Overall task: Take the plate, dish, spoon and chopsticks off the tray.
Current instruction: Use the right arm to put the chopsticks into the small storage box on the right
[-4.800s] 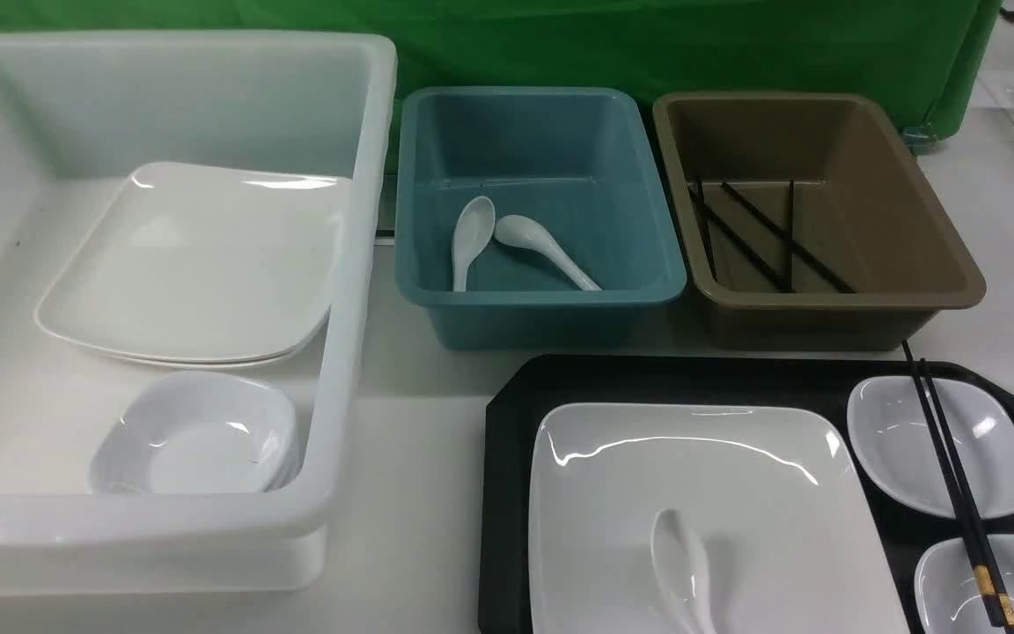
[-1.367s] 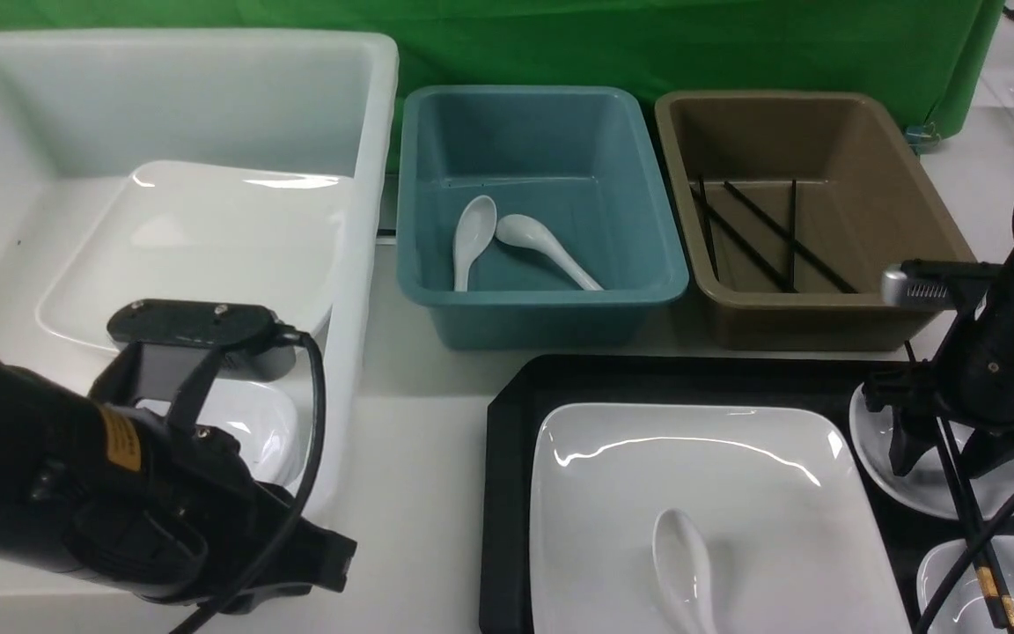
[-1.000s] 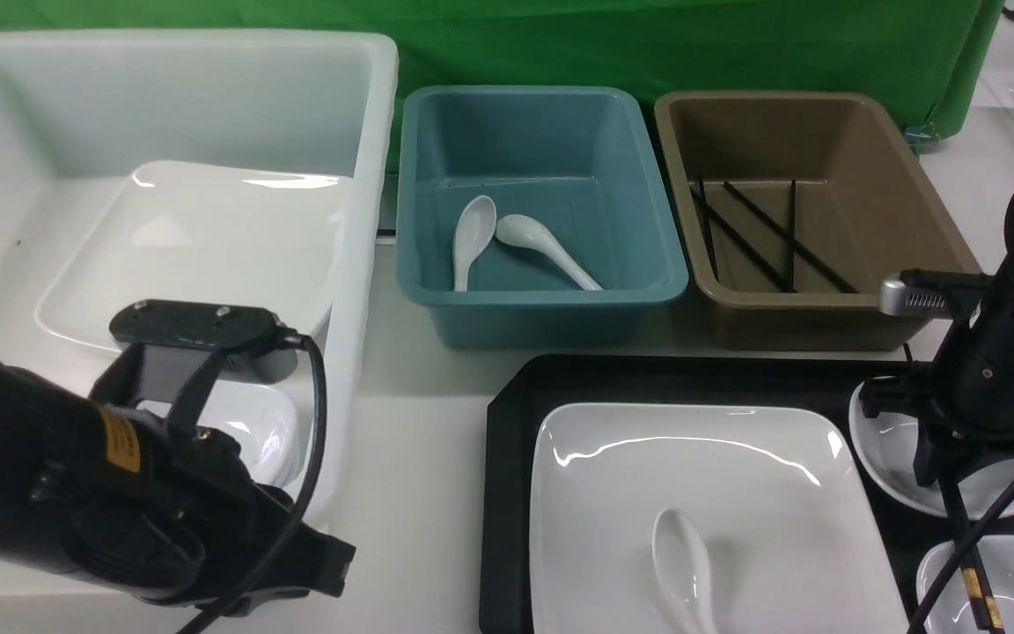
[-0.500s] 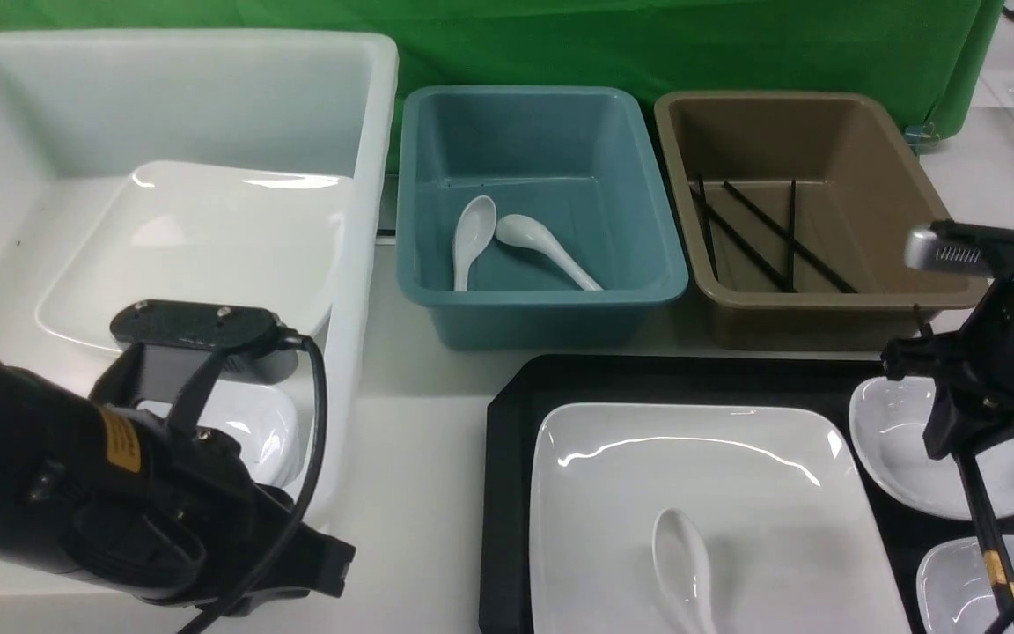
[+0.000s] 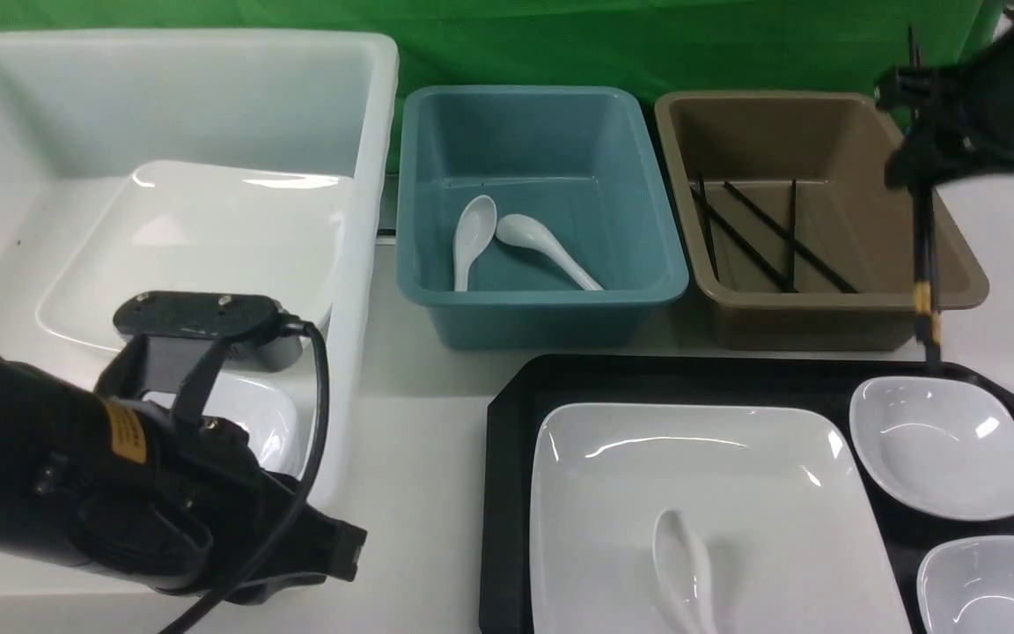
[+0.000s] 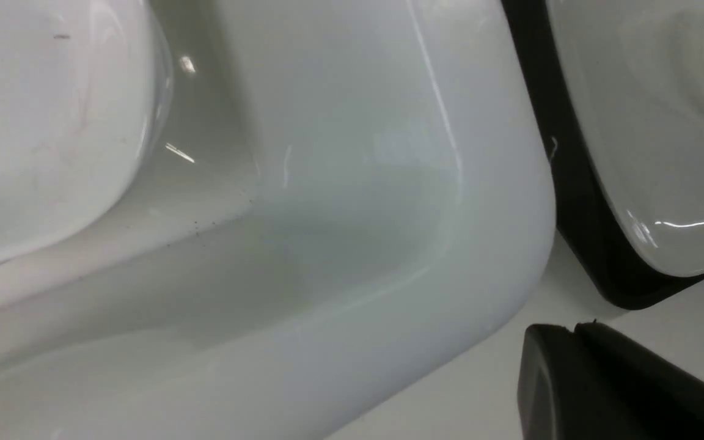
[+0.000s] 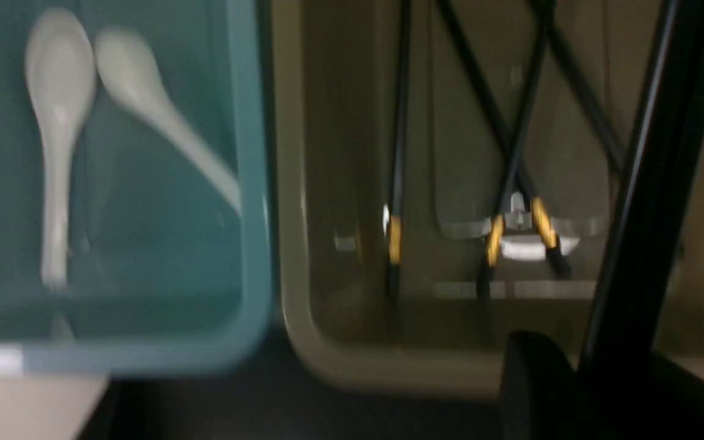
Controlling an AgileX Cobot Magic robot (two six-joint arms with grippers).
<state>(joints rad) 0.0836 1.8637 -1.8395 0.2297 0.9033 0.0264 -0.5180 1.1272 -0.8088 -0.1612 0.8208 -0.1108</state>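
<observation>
The black tray (image 5: 507,414) sits at the front right. The large white plate (image 5: 736,467) lies on it with the white spoon (image 5: 681,563) on its near part. Two small dishes (image 5: 943,445) (image 5: 991,586) sit at the tray's right. My right gripper (image 5: 919,176) is shut on the black chopsticks (image 5: 924,264), which hang gold-banded end down over the brown bin's right rim; they also show in the right wrist view (image 7: 651,183). My left gripper (image 5: 349,550) is shut and empty, low beside the white tub's near right corner (image 6: 450,244).
The white tub (image 5: 366,176) at the left holds stacked plates and a small dish. The blue bin (image 5: 542,308) holds two spoons. The brown bin (image 5: 824,317) holds several chopsticks. More plates are stacked at the far right edge.
My right gripper has lifted the chopsticks off the two small dishes and carried them up and back to the brown bin's right rim. The left arm has moved into view at the front left.
</observation>
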